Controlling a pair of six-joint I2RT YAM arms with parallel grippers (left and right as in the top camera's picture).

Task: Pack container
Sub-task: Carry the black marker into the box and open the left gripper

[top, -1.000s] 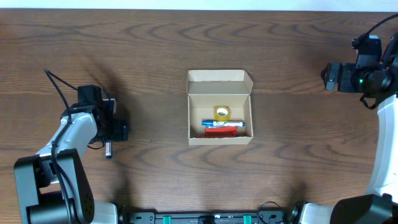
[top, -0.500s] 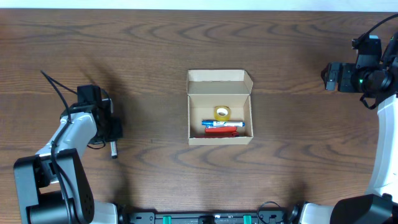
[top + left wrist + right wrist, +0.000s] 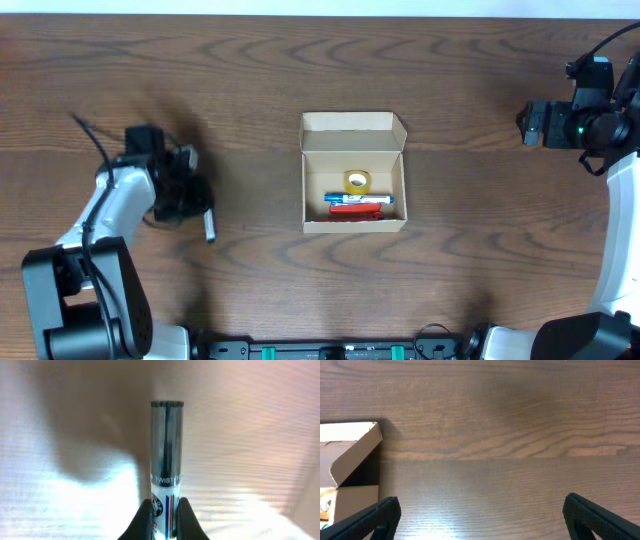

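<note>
The container (image 3: 310,185), a tan cardboard box, stands open at the table's middle with its flap lid (image 3: 352,124) raised at the far side. Inside lie a yellow tape roll (image 3: 357,181), a blue marker (image 3: 360,199) and a red tool (image 3: 357,210). Left of the box, my left gripper (image 3: 203,211) is shut on a marker. In the left wrist view the marker shows a dark cap and white label, pinched between the fingers of the left gripper (image 3: 165,520). My right gripper (image 3: 528,122) hangs open at the far right, its jaws wide over bare wood (image 3: 482,520).
The box's corner and side flap (image 3: 355,455) show at the left edge of the right wrist view. Dark wood table (image 3: 250,80) lies all round the box. The robot bases sit along the front edge.
My left gripper closed on the marker, then carried it to the right, toward the box. The right arm has not moved.
</note>
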